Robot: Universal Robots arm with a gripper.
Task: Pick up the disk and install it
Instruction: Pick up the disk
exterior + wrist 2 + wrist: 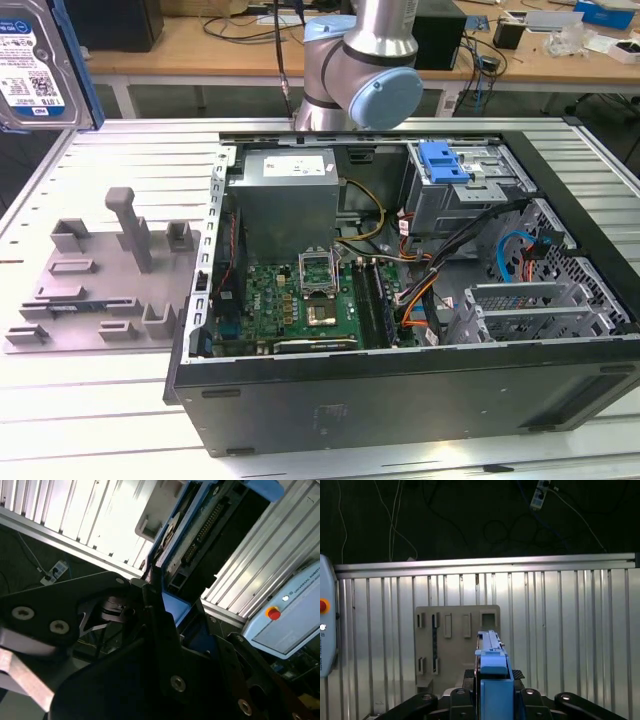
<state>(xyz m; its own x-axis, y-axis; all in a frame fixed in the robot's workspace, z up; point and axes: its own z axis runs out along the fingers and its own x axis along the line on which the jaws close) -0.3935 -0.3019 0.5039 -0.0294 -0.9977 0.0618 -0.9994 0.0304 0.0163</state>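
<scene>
Blue-framed disk [490, 647] in end effector [493, 682] (label [28, 55]: exterior view).

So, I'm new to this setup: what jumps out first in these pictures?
The open computer case sits in the middle of the exterior view, its circuit board bare. At that view's upper left the disk looms large, and in the first wrist view the gripper is shut on it.

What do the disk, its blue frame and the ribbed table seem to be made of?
The disk: probably metal, silvery-grey at its rim, under a glossy printed paper label. Its blue frame: likely moulded plastic, evenly coloured with a soft sheen. The table: looks like aluminium, pale, bright-lit, with long straight slots.
</scene>
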